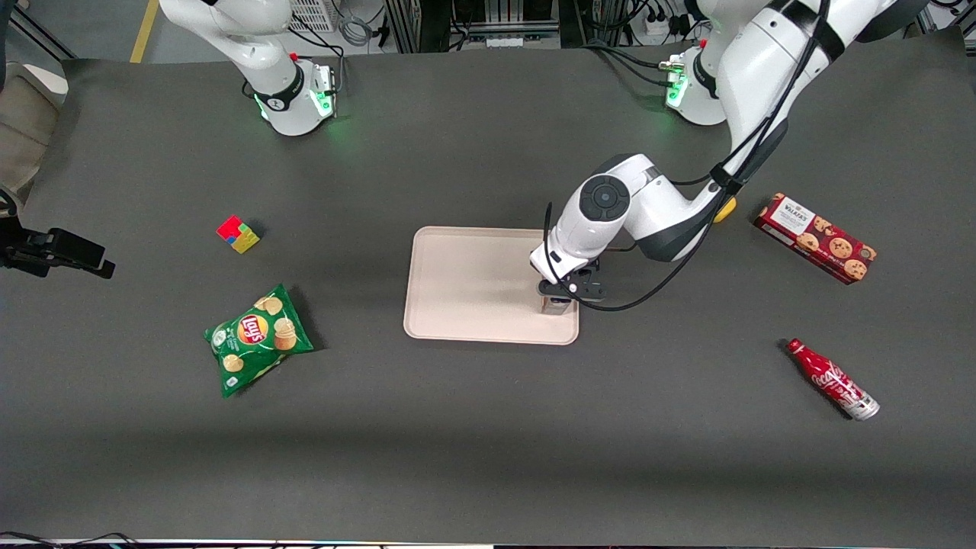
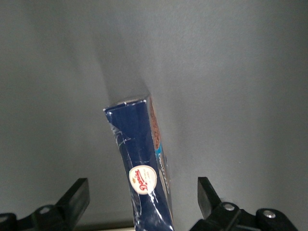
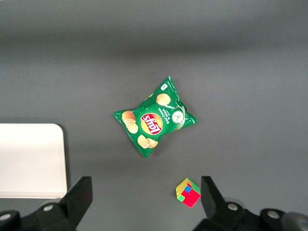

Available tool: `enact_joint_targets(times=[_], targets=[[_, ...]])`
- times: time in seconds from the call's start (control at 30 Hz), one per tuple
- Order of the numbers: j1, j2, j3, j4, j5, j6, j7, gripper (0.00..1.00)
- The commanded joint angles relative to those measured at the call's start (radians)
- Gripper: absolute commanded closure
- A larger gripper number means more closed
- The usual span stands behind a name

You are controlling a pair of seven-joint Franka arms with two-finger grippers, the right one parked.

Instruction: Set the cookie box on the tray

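The light is soft and comes from above. The desk (image 1: 488,427) looks dark and dull, with a wide shadow band across the part nearest the front camera. The tray (image 1: 465,286) is bright and pale. Green lights glow on the arm bases. In the left wrist view the box (image 2: 139,159) shines a bit, and the hand (image 2: 144,207) looks dark.

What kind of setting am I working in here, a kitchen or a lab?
Most likely a robot lab bench: dark cloth-covered table, cables and equipment racks at the arm bases, assorted props. The gripper is open over the tray around the cookie box.
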Motion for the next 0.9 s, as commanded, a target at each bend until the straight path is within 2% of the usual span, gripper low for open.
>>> enact_joint_targets(times=[0.0,0.3,0.47,0.53,0.73,0.87], targets=[[-0.005,0.021,0.0,0.019,0.036,-0.002,-0.026,0.0],[0.0,0.004,-0.003,0.021,0.035,-0.042,-0.034,0.0],[0.026,-0.052,-0.015,0.022,0.017,-0.106,-0.034,0.0],[0.04,-0.091,-0.035,0.022,-0.014,-0.132,-0.035,0.0],[0.058,-0.246,-0.049,0.08,-0.187,-0.281,-0.015,0.0],[0.06,-0.313,-0.049,0.168,-0.252,-0.434,-0.012,0.0]])
